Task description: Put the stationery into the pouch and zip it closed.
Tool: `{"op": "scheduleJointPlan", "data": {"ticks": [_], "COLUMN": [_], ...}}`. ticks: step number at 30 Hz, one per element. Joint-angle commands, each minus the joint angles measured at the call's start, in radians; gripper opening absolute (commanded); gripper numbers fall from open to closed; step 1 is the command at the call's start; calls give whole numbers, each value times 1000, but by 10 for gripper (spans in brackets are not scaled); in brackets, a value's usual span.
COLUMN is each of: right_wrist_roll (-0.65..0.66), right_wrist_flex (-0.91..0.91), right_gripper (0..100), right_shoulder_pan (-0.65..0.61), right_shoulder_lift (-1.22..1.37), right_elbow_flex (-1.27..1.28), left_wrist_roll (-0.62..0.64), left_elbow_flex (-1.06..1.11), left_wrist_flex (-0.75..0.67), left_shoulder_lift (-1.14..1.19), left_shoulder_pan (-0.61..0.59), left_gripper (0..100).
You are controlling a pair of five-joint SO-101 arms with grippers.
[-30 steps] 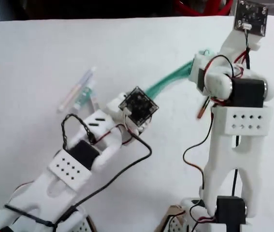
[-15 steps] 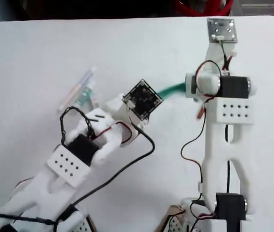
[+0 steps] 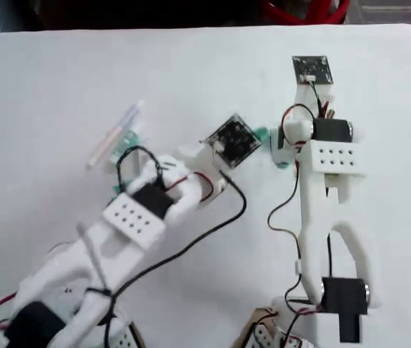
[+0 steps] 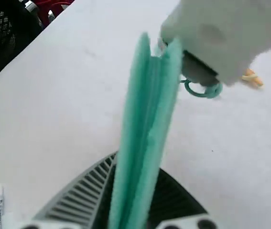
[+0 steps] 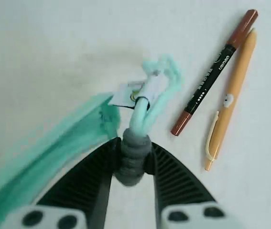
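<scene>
Clamping one teal pouch (image 4: 145,143) in left fingers (image 4: 78,200), right fingers (image 5: 178,181) pinching its pull (image 5: 133,162) (grey), two pens (image 5: 215,71) nearby.

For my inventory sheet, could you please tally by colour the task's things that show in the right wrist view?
Teal fabric pouch: 1
Brown marker pen: 1
Orange ballpoint pen: 1
Total: 3
</scene>
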Motion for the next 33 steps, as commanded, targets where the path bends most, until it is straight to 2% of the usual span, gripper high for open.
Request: {"op": "scheduleJointPlan", "data": {"ticks": [1, 6, 18, 26, 33], "right_wrist_roll": [5, 2, -218, -207, -207], "right_wrist_flex": [-1, -35, -120, -113, -64], "right_gripper": [18, 18, 18, 18, 18], "right_shoulder_pan": [-5, -5, 2, -5, -7], "right_shoulder_lift": [-137, -302, -513, -734, -680], "right_elbow_flex": [-9, -5, -12, -110, -107], "left_wrist_roll": [-3, -2, 0, 0, 44], "left_elbow_flex": [-126, -127, -100, -100, -98], "left_wrist_flex": [-63, -69, -68, -69, -61], "left_shoulder_lift": [156, 176, 174, 174, 114], "left_shoulder_pan": [-58, -50, -50, -50, -50], "left_gripper": [23, 23, 23, 23, 23]}}
